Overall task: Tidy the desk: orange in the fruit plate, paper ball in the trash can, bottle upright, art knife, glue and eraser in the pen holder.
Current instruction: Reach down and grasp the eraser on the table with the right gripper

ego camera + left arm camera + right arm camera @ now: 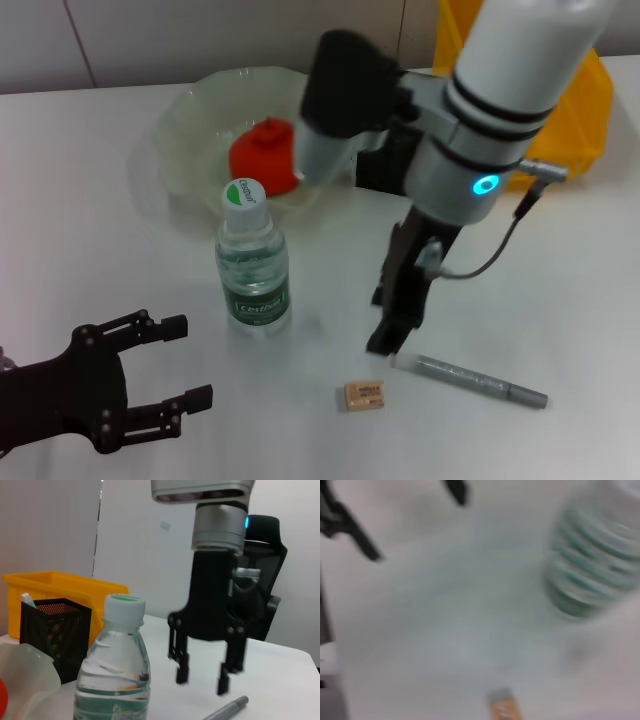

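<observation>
Hovering over slim grey art knife (480, 381), right claw (392, 335) gapes.

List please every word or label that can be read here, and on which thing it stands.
Bottle cap: green print, too small to read.
Bottle label: white print on green, too blurred to read.
Eraser: dark print, too small to read.
Nothing else bears text.
</observation>
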Available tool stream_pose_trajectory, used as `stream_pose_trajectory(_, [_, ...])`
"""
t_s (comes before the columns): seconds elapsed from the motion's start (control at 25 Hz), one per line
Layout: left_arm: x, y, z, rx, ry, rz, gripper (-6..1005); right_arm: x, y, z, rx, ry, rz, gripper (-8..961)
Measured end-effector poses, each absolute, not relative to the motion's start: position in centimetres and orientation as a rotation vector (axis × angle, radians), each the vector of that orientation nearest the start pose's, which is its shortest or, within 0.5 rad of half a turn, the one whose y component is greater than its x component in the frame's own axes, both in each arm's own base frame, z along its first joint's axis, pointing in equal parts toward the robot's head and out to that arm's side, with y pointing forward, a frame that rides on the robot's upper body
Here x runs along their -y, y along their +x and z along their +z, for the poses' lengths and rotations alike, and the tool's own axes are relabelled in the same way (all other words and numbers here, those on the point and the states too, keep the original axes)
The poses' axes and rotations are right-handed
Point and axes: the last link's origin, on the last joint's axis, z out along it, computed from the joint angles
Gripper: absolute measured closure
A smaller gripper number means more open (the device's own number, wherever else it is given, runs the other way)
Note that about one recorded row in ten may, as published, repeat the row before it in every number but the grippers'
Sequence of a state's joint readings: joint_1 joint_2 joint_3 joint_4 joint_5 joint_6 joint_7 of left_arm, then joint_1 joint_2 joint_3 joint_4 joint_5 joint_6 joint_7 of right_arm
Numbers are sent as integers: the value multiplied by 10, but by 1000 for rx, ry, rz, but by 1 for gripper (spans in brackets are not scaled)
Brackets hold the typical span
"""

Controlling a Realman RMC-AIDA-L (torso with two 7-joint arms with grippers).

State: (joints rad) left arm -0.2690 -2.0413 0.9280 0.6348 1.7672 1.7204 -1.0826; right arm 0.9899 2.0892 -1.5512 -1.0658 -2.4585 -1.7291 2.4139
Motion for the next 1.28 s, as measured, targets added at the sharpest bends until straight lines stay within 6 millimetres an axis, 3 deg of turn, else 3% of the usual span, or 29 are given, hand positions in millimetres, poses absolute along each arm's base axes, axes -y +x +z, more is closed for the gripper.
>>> stream_pose_trajectory(0.2, [-242, -299, -6, 411, -2806, -834, 191, -340, 92, -79, -392, -3056, -932, 397])
stream_pose_trajectory(0.6, [-241, -300, -7, 414, -2812, -821, 191, -324, 95, -108, -267, -3055, -1074, 398])
stream_pose_trajectory(1.28, [-244, -299, -8, 408, -2807, -807, 191, -319, 103, -122, -180, -3001, -1115, 400])
